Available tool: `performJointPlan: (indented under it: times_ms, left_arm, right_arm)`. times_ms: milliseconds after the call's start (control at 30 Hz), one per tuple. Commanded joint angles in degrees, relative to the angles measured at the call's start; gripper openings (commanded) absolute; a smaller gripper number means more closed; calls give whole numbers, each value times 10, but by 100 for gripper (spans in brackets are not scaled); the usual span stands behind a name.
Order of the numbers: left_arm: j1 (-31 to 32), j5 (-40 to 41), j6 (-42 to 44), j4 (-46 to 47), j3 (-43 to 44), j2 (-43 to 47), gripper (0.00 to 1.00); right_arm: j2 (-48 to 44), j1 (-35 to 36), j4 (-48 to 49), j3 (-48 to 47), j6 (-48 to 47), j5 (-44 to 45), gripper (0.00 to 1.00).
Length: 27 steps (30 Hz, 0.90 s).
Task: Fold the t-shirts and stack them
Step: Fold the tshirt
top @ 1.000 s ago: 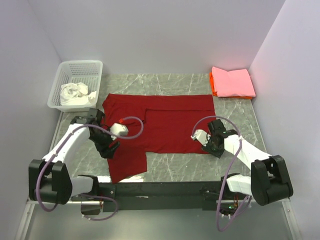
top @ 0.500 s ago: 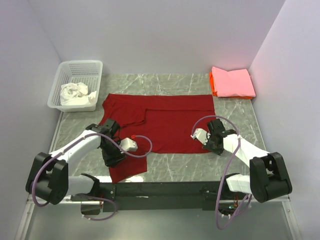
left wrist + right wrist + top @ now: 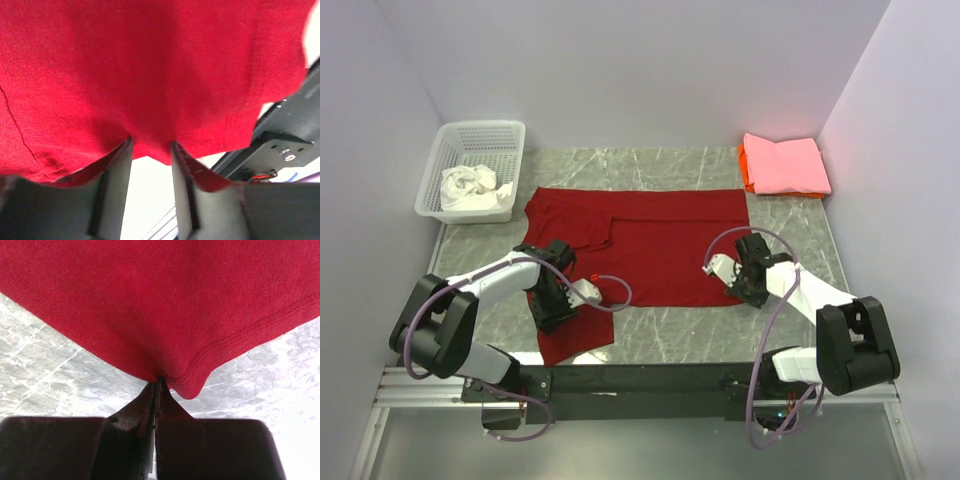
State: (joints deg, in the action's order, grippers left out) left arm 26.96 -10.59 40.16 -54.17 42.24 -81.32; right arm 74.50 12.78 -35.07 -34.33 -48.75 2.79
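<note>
Having drawn back to the 7 o'clock corner of the deep red cloth t-shirt [image 3: 660,245], spread flat mid-table, the left gripper [image 3: 151,145] has narrowed, its jaws still parted around a fold, perhaps touching it. Newly pressed together, the right gripper [image 3: 159,380] pinches the 4 o'clock hem. A folded pink t-shirt [image 3: 785,165] lies at 1 o'clock and a white plastic lattice basket [image 3: 480,128] at 10 o'clock.

White lattice basket [image 3: 485,140] on a grey marbled table [image 3: 670,335], pale walls [image 3: 620,70] around.
The plastic basket stands at the far left corner of the table, close beside the left wall, with its short side toward the near edge. The table top is grey with lighter veins, and the right wrist view shows the same pattern. Plain pale walls close the table on the left, far and right sides.
</note>
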Motion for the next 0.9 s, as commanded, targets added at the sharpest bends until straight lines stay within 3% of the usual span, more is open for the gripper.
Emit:
performJointPlan:
  times_ms: [0,233,400,600,867]
  left_arm:
    - [5,34,-25,13,12,-3,39]
    - [6,21,-14,7,10,16,1]
    - [6,-11,-2,-50,38,34,0]
    - [-4,-41,15,-138,105,85,0]
    - [-61,-53,40,-187,162,103,0]
  right_arm:
    - [14,-6,-8,-15,2,-26,0]
    - [15,-14,-24,-36,1,-26,0]
    - [0,-24,-59,-52,-3,-49,0]
    - [-83,-38,-111,-51,-25,-58,0]
    - [-108,-84,-136,-64,-54,-64,0]
